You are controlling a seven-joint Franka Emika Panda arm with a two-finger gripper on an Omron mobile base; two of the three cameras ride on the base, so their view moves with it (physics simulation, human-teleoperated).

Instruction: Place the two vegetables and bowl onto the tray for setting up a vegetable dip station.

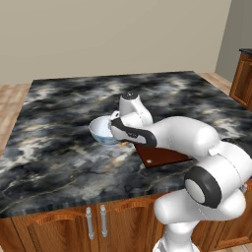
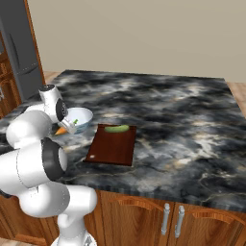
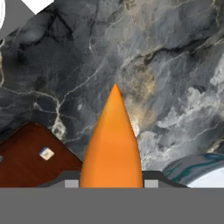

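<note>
A white robot arm reaches over a dark marbled surface (image 2: 168,105) on wooden cabinets. Its claw (image 3: 112,186) is closed on a small orange carrot (image 3: 112,144); in the hand view the carrot rises between the two dark fingertips, its pointed end aimed away from the hand and over the bare stone. In the right base view a bit of that orange shows just below the arm's wrist, beside the bowl (image 2: 79,118). The bowl is round, white with a pale blue tint, and sits on the surface to the left of the tray (image 2: 113,146), close to it but not on it. The tray is a reddish-brown wooden board with a raised rim and a small pale dot near its near edge. A slim green vegetable (image 2: 116,129) lies across the tray's far end. In the left base view the arm covers most of the tray, leaving its near corner and the bowl's left side visible.
</note>
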